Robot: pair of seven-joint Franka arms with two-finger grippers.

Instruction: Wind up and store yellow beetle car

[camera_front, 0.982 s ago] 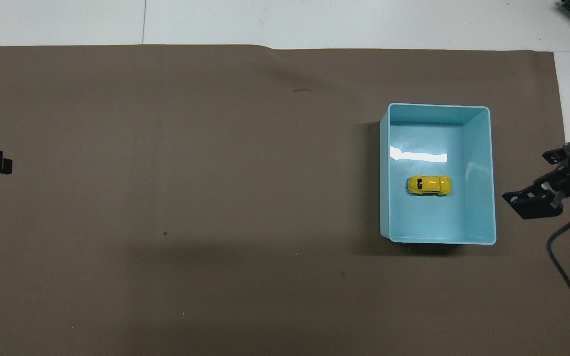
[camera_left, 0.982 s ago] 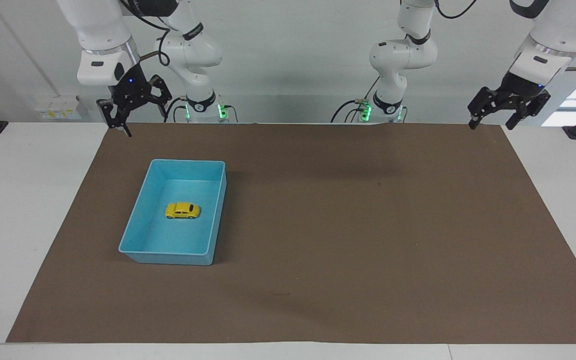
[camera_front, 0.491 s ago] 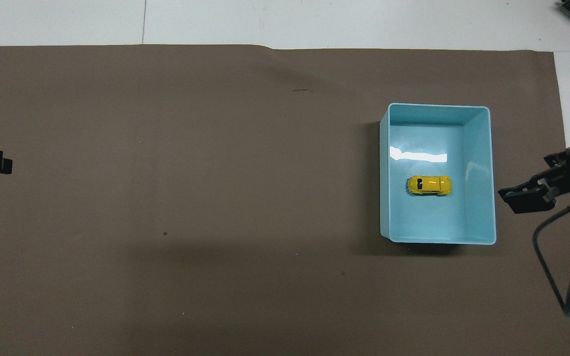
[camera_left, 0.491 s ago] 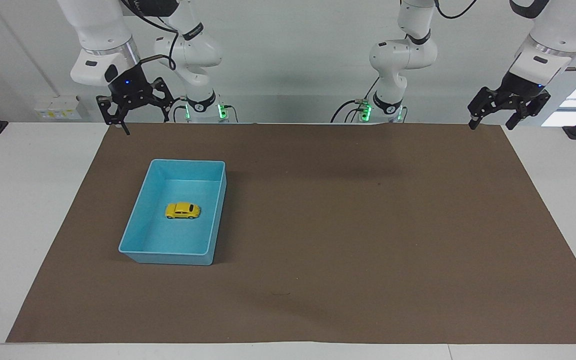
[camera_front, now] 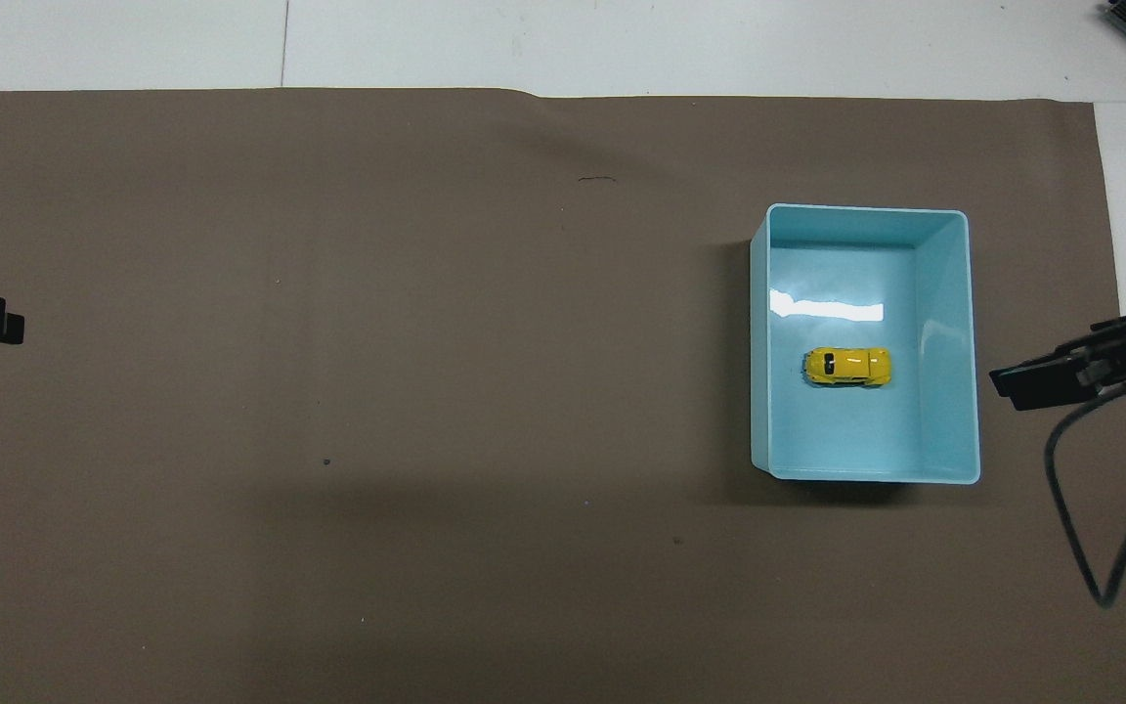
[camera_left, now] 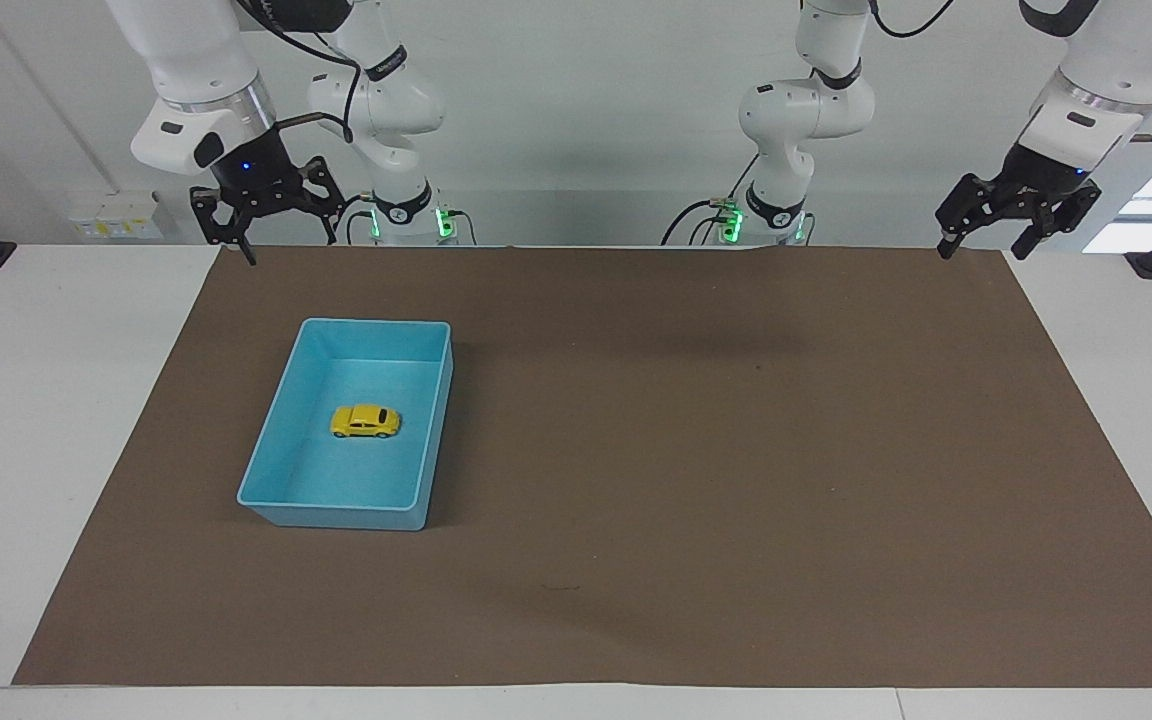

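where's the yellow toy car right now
The yellow beetle car sits on its wheels inside the blue tray, near its middle, toward the right arm's end of the table; neither gripper is near it.

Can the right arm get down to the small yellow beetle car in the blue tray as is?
Probably yes: the right end effector is open and empty, and the small yellow beetle car sits uncovered in the open-topped blue plastic tray.

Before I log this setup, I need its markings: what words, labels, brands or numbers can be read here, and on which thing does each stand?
None can be read.
Small bright yellow beetle-shaped toy car: no lettering shows.
Light blue rectangular plastic tray: plain walls.
Brown paper mat: unmarked.
Right arm's upper black casing: a white mark, too small to read.
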